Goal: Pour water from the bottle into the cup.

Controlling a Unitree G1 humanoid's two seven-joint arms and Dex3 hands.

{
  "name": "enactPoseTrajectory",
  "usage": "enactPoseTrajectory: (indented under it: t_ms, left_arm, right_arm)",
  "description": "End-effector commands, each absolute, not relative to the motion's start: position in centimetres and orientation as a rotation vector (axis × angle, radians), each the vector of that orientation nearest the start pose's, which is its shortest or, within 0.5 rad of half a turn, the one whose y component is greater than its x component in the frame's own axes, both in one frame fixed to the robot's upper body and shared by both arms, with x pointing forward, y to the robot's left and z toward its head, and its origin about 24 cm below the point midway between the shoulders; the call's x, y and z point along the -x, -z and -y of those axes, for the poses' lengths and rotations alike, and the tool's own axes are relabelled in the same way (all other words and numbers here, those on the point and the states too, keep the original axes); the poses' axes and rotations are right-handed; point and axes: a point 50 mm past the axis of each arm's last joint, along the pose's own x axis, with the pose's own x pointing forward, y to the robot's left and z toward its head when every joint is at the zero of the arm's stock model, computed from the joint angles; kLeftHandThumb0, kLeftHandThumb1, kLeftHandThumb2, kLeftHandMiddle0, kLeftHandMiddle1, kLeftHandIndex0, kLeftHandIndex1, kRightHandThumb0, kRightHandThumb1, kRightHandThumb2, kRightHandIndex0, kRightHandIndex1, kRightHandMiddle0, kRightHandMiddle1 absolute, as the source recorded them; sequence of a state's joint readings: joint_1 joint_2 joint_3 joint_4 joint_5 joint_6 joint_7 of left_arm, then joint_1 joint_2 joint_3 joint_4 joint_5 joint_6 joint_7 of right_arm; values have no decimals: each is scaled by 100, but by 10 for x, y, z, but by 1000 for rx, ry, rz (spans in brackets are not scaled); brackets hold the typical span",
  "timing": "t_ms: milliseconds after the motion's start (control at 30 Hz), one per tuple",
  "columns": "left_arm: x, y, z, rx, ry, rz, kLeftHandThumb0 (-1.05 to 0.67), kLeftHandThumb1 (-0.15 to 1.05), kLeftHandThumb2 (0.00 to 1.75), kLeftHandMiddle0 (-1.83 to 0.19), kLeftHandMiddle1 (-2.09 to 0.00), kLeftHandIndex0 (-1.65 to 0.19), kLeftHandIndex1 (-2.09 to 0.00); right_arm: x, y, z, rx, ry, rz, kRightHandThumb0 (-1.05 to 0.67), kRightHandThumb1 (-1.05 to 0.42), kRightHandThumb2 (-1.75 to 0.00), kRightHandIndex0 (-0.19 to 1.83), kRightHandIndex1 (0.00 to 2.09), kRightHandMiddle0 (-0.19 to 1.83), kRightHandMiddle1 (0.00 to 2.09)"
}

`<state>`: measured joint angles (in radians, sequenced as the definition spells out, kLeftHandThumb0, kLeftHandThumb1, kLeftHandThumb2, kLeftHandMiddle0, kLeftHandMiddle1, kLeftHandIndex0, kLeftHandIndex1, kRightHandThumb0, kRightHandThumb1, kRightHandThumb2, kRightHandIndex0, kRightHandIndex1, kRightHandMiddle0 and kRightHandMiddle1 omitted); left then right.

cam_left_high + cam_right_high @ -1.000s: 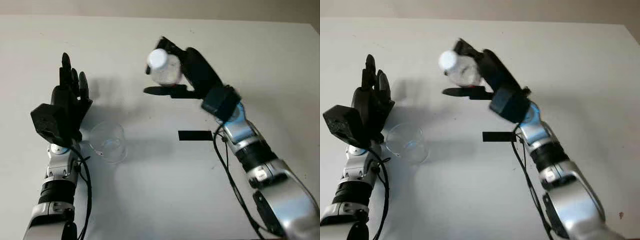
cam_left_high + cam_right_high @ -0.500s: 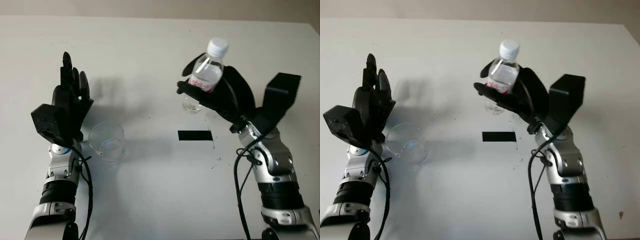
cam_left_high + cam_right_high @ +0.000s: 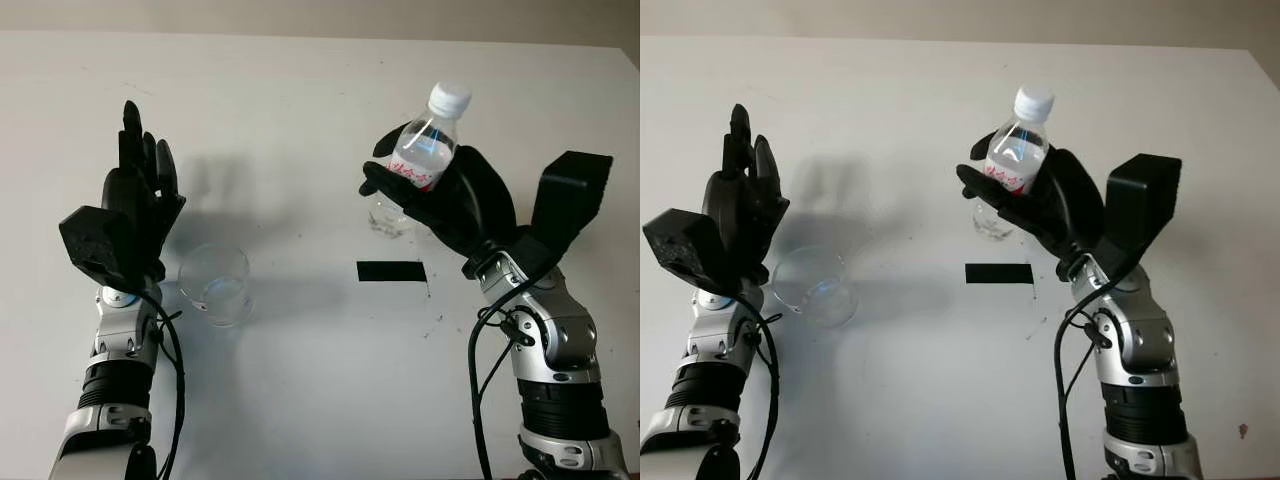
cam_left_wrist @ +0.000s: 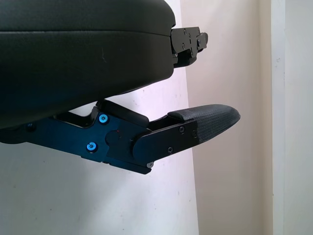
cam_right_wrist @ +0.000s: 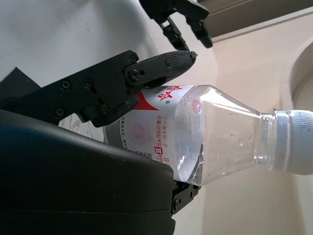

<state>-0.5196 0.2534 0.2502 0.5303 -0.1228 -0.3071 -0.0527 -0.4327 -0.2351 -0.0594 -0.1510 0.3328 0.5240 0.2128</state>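
My right hand point(image 3: 425, 195) is shut on a clear plastic water bottle point(image 3: 420, 160) with a white cap and a red-and-white label point(image 5: 146, 125). It holds the bottle nearly upright, cap on, above the table at right of centre. A clear plastic cup point(image 3: 214, 284) stands upright on the white table point(image 3: 300, 90) at left of centre, well apart from the bottle. My left hand point(image 3: 130, 215) is open, raised just left of the cup with fingers pointing away from me.
A small black rectangular strip point(image 3: 390, 271) lies on the table between the cup and my right arm. Black cables hang along both forearms. The table's far edge meets a beige wall.
The right hand swung the bottle from a sideways tilt near the centre back to upright on the right. In the last half second it drifted slightly right. The left hand and cup stayed put.
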Motion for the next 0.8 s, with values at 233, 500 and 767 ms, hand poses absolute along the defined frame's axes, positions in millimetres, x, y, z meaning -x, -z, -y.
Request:
enactPoseTrajectory:
  t_ms: [233, 500, 767]
  left_arm:
    - [-334, -119, -239, -52, -158, 338, -71, 105, 69, 10, -5, 13, -6]
    - [-332, -119, -241, -59, -155, 333, -70, 105, 70, 10, -5, 13, -6]
    - [-332, -118, -242, -66, -165, 329, -71, 105, 69, 10, -6, 13, -6]
  right_arm:
    - [-309, -155, 144, -23, -423, -7, -17, -105, -34, 117, 209, 49, 209]
    - [-303, -146, 144, -39, -414, -50, -18, -105, -37, 125, 209, 59, 209]
    - [-295, -133, 143, -32, -399, -98, -20, -105, -39, 117, 209, 32, 209]
